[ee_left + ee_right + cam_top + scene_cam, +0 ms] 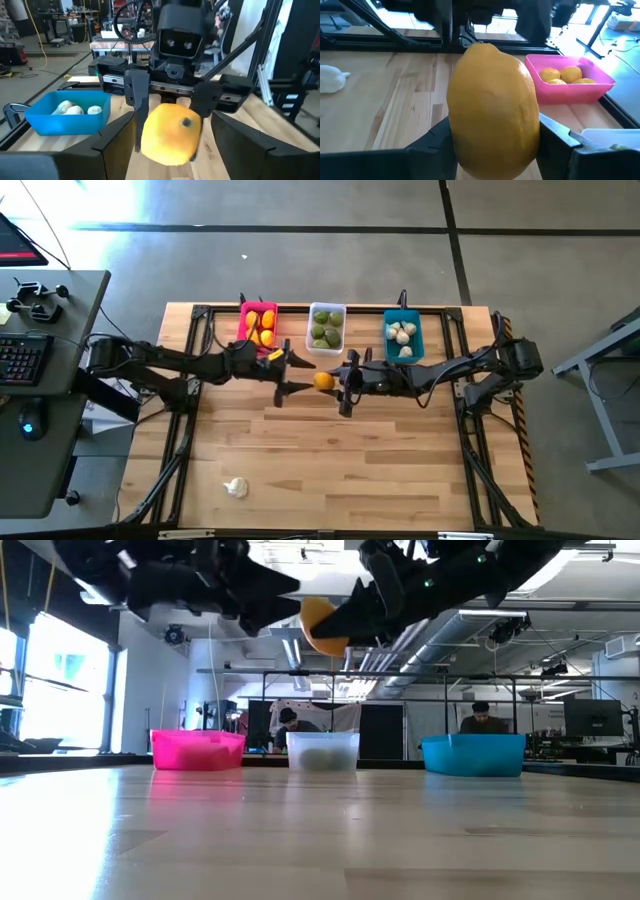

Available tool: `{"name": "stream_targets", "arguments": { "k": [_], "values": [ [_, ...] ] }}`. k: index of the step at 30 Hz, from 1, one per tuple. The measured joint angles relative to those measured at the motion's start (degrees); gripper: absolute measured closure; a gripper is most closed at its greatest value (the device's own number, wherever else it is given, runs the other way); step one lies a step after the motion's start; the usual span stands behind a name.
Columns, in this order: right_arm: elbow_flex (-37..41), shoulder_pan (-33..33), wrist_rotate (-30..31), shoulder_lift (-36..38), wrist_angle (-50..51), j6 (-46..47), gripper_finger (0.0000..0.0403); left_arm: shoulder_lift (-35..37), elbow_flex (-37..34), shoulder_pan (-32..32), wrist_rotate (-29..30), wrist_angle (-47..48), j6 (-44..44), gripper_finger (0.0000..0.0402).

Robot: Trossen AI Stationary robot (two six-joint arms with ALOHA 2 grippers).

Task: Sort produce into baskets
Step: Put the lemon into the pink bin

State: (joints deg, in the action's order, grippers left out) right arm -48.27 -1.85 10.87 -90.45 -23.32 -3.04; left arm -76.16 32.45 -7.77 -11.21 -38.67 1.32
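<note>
A yellow-orange lemon (323,380) is held in the air above the table's middle by my right gripper (333,381), which reaches in from the right. My left gripper (298,375) faces it from the left, open, with its fingers (107,145) standing on either side of the lemon (170,132) without touching it. The pink basket (245,320) holds lemons, the white basket (326,308) holds limes, and the teal basket (388,330) holds garlic; all three stand in a row at the far edge. One garlic (236,488) lies on the table near the front left. My right gripper pinches the lemon by its two opposite sides (527,125) between its two fingers (560,137). The fingers come level from the table's right. The lemon is lifted clear of the table, high above it in the low view (322,625).
A desk with a keyboard (25,358) stands off the table's left. People sit at benches (480,720) in the room beyond the far edge. Bare wood (380,470) lies between the arms and the near edge.
</note>
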Motion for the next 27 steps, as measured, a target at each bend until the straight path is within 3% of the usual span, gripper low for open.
{"name": "stream_targets", "arguments": {
  "k": [14,27],
  "values": [
    [0.0,0.0,0.0,0.0,-1.6,-1.5,0.0221,-5.6,4.8,1.9,0.2,1.5,4.5,0.0157],
    [0.2,-0.1,-0.3,-0.1,-1.8,-1.7,0.021,-6.8,4.8,2.2,-0.1,1.2,6.9,0.0259]
  ]
}}
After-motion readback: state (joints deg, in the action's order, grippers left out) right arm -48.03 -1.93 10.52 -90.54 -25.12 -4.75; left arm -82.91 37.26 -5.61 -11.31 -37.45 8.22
